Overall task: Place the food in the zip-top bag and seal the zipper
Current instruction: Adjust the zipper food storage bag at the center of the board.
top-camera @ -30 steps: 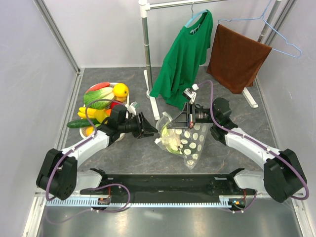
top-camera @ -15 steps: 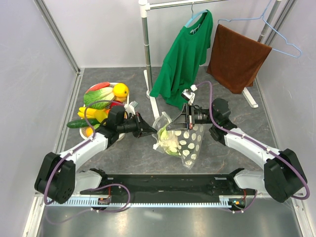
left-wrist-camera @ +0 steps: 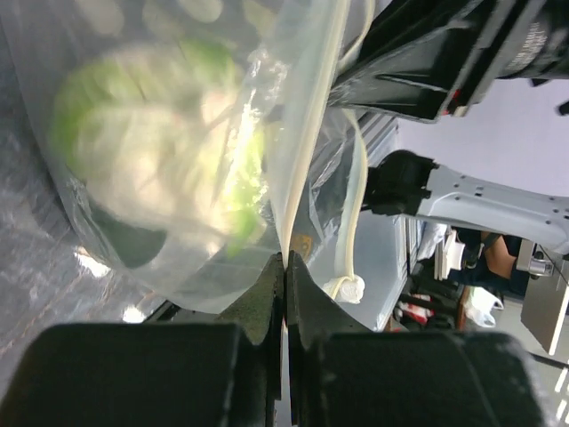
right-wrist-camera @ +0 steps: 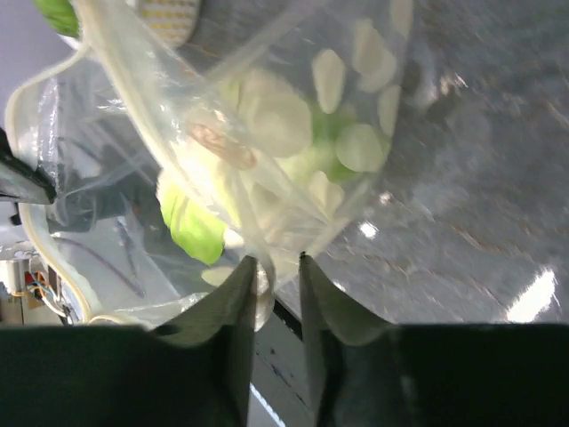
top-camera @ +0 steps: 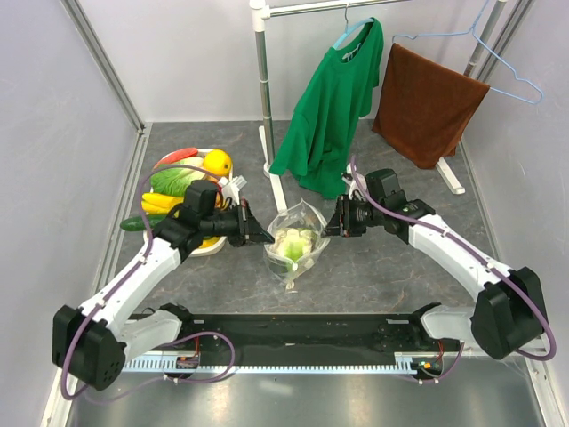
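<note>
Grey table (top-camera: pixel 400 276) is lying below; left gripper (top-camera: pixel 267 238) is clamping the rim of the zip-top bag (top-camera: pixel 302 218); right gripper (right-wrist-camera: pixel 272 267) is gaping slightly. Its loose side may sag shut.

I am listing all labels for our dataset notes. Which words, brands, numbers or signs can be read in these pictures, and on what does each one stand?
No text can be read in any view.
zip-top bag: only pale round dots, no letters.
green shirt and brown towel: plain.
background clutter in the left wrist view: too blurred to read.
</note>
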Controlling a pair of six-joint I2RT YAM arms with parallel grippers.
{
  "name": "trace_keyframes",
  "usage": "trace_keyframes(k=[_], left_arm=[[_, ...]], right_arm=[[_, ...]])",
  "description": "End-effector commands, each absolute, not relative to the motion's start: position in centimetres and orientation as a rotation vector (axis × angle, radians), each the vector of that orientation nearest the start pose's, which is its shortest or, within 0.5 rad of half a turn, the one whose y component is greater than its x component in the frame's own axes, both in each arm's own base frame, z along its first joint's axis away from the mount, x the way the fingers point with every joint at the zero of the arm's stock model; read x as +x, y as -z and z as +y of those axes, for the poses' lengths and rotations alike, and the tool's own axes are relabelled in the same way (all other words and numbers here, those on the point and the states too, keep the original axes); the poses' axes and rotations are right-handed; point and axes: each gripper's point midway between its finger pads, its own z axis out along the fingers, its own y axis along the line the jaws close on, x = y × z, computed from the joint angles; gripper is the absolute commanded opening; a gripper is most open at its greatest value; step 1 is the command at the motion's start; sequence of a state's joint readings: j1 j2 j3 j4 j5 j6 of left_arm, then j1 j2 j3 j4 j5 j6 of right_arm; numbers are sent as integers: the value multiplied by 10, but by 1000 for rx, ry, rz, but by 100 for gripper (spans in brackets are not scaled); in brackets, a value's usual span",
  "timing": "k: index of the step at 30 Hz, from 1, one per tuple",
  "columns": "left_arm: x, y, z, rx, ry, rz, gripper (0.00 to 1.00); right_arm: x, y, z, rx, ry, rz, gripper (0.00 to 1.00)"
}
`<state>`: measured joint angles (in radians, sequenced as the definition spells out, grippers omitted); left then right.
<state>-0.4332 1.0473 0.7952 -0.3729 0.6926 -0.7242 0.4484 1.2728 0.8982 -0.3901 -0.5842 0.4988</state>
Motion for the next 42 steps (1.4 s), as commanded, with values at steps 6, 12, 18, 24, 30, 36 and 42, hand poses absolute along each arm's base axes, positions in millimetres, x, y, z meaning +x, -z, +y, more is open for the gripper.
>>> trace_keyframes(k=[6,12,18,24,30,36,42], left_arm=[[188,-190,-242,129,1411,2424,2],[188,-188,-242,113,1412,2426,2],[188,-198,-245,133,1444,2378,2],[187,-201,-246,89,1485,2364,2],[184,-201,-249,84,1509,2352,2],[175,-211,-253,144,1548,2309,2],[177,-248,-244,231,1442,2237,2]], right_arm=[[229,-145,222,-324,-981,2548,72],[220,-150,220,-297,-997,2581,73],[216,-186,244,-265,-1247,2513,71],[202,-182,250,-204,-1351,2567,72],[204,-171,253,-145,-1343,2582,53],[209,-181,256,-195,-1354,2550,0],[203,-243,251,-373,-1383,2372,0]])
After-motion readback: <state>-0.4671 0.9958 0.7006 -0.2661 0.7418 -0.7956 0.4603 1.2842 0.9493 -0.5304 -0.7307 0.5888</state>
